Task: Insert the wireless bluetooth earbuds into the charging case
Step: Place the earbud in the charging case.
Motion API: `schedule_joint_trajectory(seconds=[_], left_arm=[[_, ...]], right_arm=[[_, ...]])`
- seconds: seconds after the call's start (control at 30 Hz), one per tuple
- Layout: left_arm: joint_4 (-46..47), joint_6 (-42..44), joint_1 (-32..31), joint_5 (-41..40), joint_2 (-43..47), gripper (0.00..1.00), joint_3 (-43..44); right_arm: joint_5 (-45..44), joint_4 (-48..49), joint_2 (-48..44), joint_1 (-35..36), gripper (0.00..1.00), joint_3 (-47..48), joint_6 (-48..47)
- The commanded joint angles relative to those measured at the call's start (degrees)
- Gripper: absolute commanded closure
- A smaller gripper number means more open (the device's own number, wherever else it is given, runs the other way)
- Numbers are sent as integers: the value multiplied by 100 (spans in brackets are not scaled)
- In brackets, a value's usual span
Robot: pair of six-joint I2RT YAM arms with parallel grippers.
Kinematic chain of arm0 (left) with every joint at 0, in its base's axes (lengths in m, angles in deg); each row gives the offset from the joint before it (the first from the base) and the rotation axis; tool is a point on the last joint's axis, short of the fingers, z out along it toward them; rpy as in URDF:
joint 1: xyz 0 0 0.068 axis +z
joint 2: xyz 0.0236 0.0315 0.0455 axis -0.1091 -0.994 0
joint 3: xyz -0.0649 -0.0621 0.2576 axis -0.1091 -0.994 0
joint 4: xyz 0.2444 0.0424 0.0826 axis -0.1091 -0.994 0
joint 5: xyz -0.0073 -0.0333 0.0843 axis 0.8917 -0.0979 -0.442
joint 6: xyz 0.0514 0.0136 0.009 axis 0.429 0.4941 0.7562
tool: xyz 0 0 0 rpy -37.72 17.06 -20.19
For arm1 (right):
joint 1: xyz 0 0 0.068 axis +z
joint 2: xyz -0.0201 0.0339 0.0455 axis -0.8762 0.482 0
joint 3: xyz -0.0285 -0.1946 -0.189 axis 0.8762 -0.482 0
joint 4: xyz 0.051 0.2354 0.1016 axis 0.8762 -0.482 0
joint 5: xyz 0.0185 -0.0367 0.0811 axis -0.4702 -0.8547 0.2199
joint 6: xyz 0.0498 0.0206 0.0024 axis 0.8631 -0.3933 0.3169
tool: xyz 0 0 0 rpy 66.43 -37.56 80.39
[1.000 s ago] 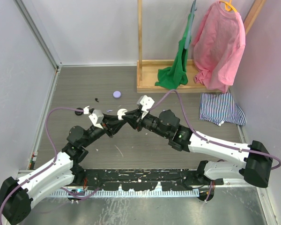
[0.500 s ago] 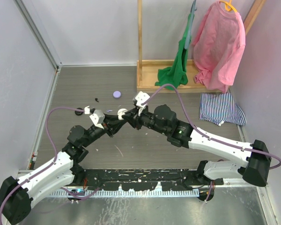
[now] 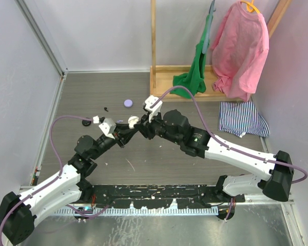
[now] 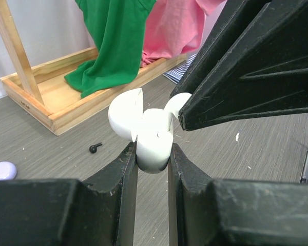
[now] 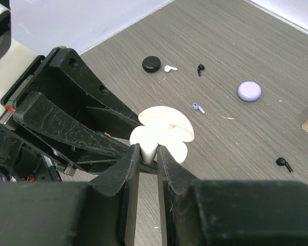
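Note:
My left gripper (image 4: pixel 152 160) is shut on the body of a white charging case (image 4: pixel 147 134), held above the table with its lid open. My right gripper (image 5: pixel 148 154) is shut on a white earbud (image 5: pixel 149 148) and holds it at the open case (image 5: pixel 164 132). In the left wrist view the earbud (image 4: pixel 178 102) touches the case's top under the right fingers (image 4: pixel 246 72). In the top view the case (image 3: pixel 132 121) sits where both grippers meet. Loose on the table lie a white earbud (image 5: pixel 170 68), a lilac earbud (image 5: pixel 198 107) and two black earbuds (image 5: pixel 199 69) (image 5: pixel 284 164).
A lilac round case (image 3: pixel 128 102) and a black round case (image 3: pixel 87 122) lie on the table. A wooden rack (image 3: pixel 164 95) with green and pink garments stands at the back right. A striped cloth (image 3: pixel 241 118) lies right.
My right arm has turned its wrist slightly at the case while keeping hold of the earbud. My left gripper with the case has barely moved.

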Motion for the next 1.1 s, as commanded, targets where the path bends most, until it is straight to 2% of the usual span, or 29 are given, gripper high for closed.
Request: schedule_joint_trajectory(seconds=[0.0, 0.53, 0.8, 1.07], left_arm=[[438, 347, -34, 52, 33, 100, 250], [485, 1207, -161, 135, 89, 100, 97], [706, 1014, -163, -72, 215, 100, -46], [732, 858, -167, -66, 249, 100, -38]], right_arm=[[-23, -353, 95, 72, 85, 344, 245], [-278, -1892, 529, 75, 86, 1402, 748], [-39, -1939, 578, 76, 86, 1448, 978], [-203, -1776, 614, 114, 83, 1283, 1171]])
